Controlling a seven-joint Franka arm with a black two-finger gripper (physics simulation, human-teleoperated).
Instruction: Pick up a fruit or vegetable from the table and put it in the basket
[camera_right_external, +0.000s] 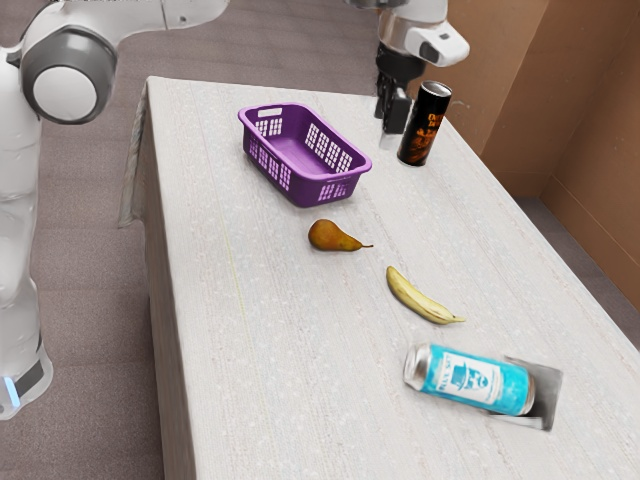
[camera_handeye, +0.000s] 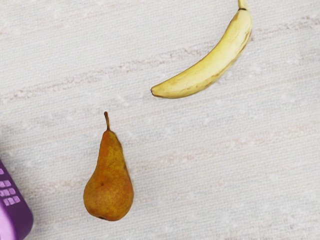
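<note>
On the pale, faintly streaked worktop (camera_right_external: 250, 350): one brown-gold pear (camera_right_external: 333, 237), smooth and long-stemmed, between basket and banana; one curved yellow banana (camera_right_external: 415, 298), well inside the edges. One purple basket (camera_right_external: 300, 186), rectangular with slotted walls, stood near the corner at the exterior view's upper left. Two cylindrical cans: one black and orange (camera_right_external: 425, 125), upright by the right-hand edge; one turquoise (camera_right_external: 470, 380), on its side. One black gripper (camera_right_external: 393, 120) hung near the upright can; whether its jaws stood wide or narrow, I could not tell.
</note>
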